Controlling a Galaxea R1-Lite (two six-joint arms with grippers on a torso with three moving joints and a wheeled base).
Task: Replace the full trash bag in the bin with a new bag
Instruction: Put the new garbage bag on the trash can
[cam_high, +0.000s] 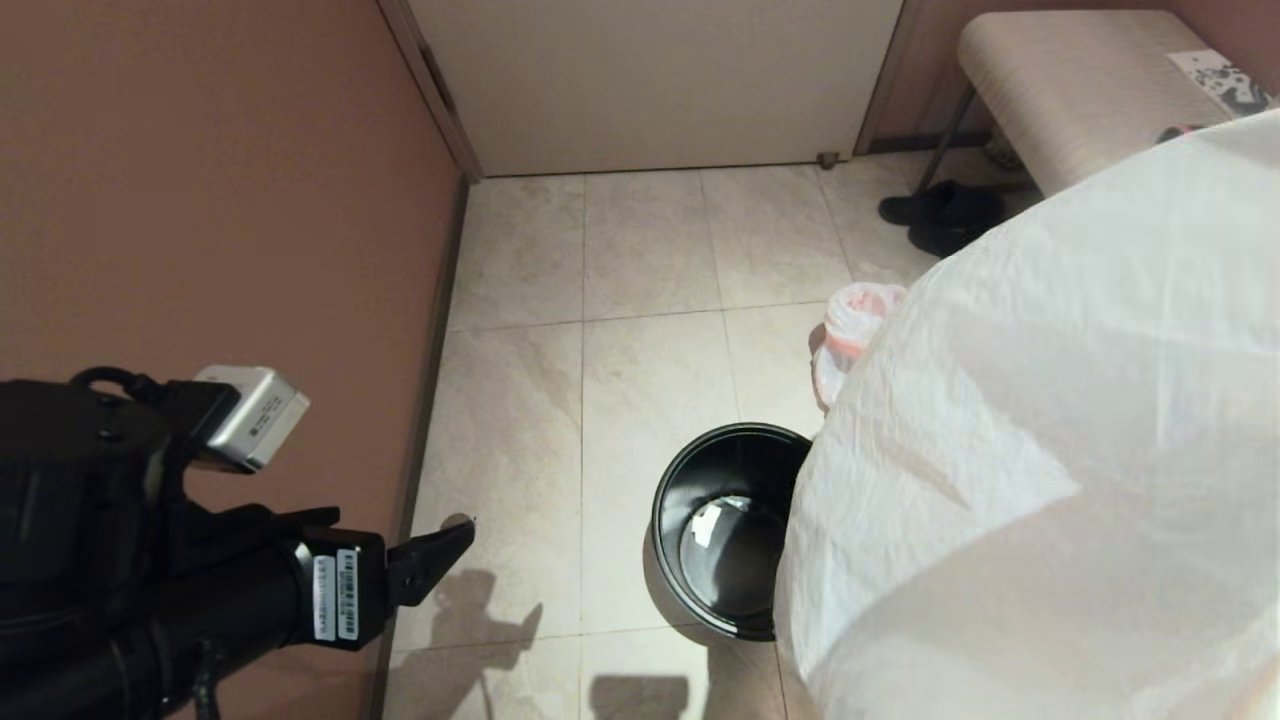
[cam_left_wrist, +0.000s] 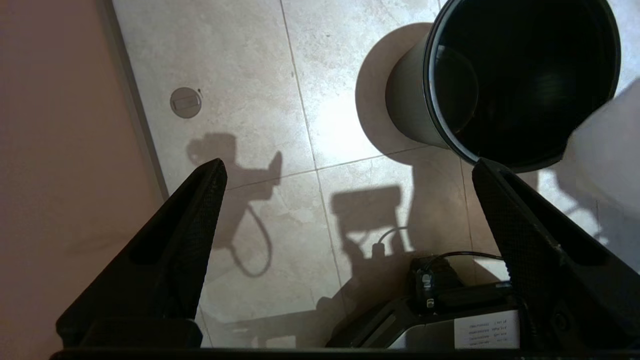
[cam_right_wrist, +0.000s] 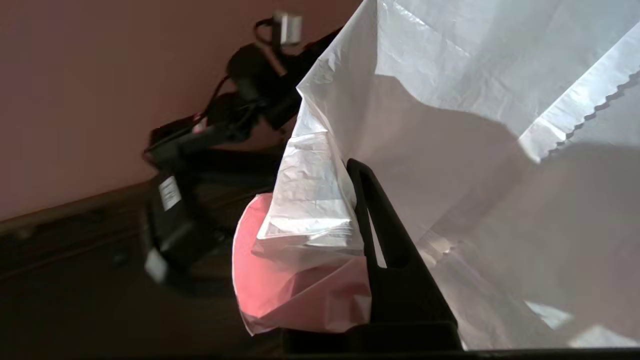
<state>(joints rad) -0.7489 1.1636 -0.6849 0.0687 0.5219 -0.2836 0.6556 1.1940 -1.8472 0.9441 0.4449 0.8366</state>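
1. Translucent white film fills the right of the head view: we take this to be the new bag (cam_high: 1050, 450), hanging limp close to the camera and covering the near-right part of the bin's rim.
2. Our right gripper (cam_right_wrist: 357, 210) holds that bag; in its wrist view one black finger (cam_right_wrist: 385, 235) presses bunched film and the pink-red band, the other finger being hidden behind the plastic.
3. The bin (cam_high: 668, 525) stands on the tiled floor, black, unlined, with only a small pale scrap at its bottom.
4. Just beyond the bin, the full trash bag (cam_high: 850, 335) sits on the floor, already out.
5. Our left gripper (cam_left_wrist: 345, 170) hovers left of the bin near the wall, fingers spread wide and holding nothing.
6. We judge the lining step is in hand; next the bag's mouth must be opened over the bin, likely with the left gripper taking the opposite edge.
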